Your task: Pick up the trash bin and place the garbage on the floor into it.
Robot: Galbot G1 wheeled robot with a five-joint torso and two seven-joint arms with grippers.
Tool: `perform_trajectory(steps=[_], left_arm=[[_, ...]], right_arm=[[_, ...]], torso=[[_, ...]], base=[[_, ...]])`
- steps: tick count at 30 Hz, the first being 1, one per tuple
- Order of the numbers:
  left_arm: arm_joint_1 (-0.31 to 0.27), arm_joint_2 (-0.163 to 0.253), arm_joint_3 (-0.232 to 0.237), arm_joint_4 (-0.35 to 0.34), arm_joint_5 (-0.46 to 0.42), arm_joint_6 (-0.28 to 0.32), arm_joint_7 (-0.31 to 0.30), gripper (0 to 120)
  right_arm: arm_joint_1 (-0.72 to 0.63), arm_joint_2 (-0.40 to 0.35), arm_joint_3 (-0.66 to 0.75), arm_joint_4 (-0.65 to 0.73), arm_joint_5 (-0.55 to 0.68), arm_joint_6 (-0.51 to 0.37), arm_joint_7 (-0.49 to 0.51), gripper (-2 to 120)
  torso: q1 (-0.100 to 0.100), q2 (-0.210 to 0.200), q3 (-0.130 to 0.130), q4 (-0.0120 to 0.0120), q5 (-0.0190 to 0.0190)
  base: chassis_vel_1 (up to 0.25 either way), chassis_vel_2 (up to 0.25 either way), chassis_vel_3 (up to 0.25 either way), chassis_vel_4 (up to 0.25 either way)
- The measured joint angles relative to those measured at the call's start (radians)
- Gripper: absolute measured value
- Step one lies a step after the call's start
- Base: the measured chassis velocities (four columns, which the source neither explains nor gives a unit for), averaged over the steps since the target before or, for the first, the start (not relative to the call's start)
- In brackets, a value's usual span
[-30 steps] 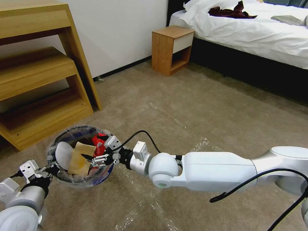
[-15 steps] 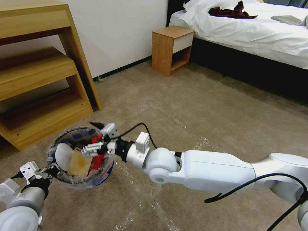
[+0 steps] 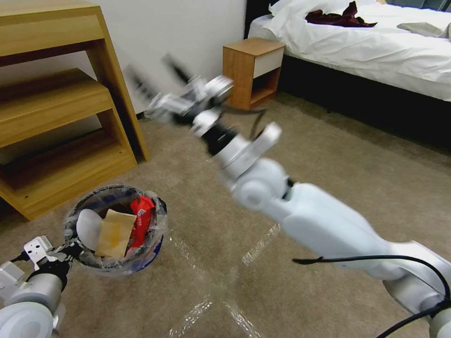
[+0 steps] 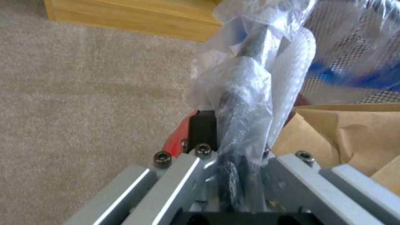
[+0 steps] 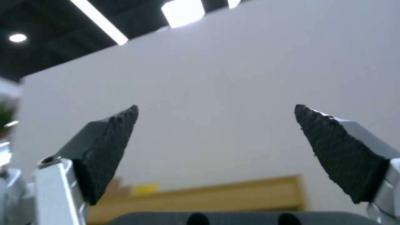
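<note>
The trash bin [image 3: 141, 256], blue outside and lined with a crinkled clear bag, hangs low at the left over the floor [image 3: 291, 141]. My left gripper [image 3: 70, 248] is shut on its near rim. In the left wrist view the left gripper [image 4: 233, 137] clamps the bag-wrapped rim [image 4: 250, 78]. Garbage lies inside the bin: a tan paper bag, a red wrapper [image 3: 142, 211] and a white piece [image 3: 87, 225]. The tan paper bag also shows past the rim. My right gripper [image 3: 152, 72] is raised high above the carpet, blurred. Its black pads [image 5: 108, 147] stand wide apart around nothing, so the right gripper [image 5: 216, 107] is open.
A wooden shelf unit [image 3: 56, 108] stands close behind the bin at the left. A small wooden nightstand [image 3: 251, 70] and a bed [image 3: 376, 51] lie at the back right. Shiny tape strips [image 3: 197, 274] cross the carpet in front of me.
My right gripper has left the bin's mouth and swung up and away toward the wall, open and empty. The bin stays in my left gripper.
</note>
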Motion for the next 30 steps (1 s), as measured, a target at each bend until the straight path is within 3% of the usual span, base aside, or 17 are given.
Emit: perform_trajectory(steps=[9,12,13,17,30], left_arm=[[0.004,0.009,-0.020,-0.005,0.014,-0.009,0.005,0],[0.008,0.011,-0.028,-0.006,0.054,-0.023,0.023,0],[0.008,0.011,-0.028,-0.006,0.054,-0.023,0.023,0],[0.033,-0.011,-0.048,-0.024,0.080,-0.046,0.034,0],[0.057,-0.017,-0.061,-0.056,0.094,-0.053,0.033,0]], right_arm=[[-0.224,-0.116,0.298,0.041,-0.047,0.016,0.028,92],[-0.359,-0.142,0.496,0.078,-0.136,-0.024,0.084,93],[-0.359,-0.142,0.496,0.078,-0.136,-0.024,0.084,93],[-0.560,-0.133,0.717,0.116,-0.327,-0.045,0.130,95],[-0.861,-0.067,0.855,0.203,-0.524,-0.067,0.249,99]], torso=[[0.000,0.000,0.000,-0.0001,0.0005],[0.000,0.000,0.000,0.0002,0.0004],[0.000,0.000,0.000,0.0002,0.0004],[0.000,0.000,0.000,-0.0002,0.0005],[0.000,0.000,0.000,0.0001,-0.0001]], base=[[0.000,0.000,0.000,0.000],[0.000,0.000,0.000,0.000],[0.000,0.000,0.000,0.000],[0.000,0.000,0.000,0.000],[0.000,0.000,0.000,0.000]])
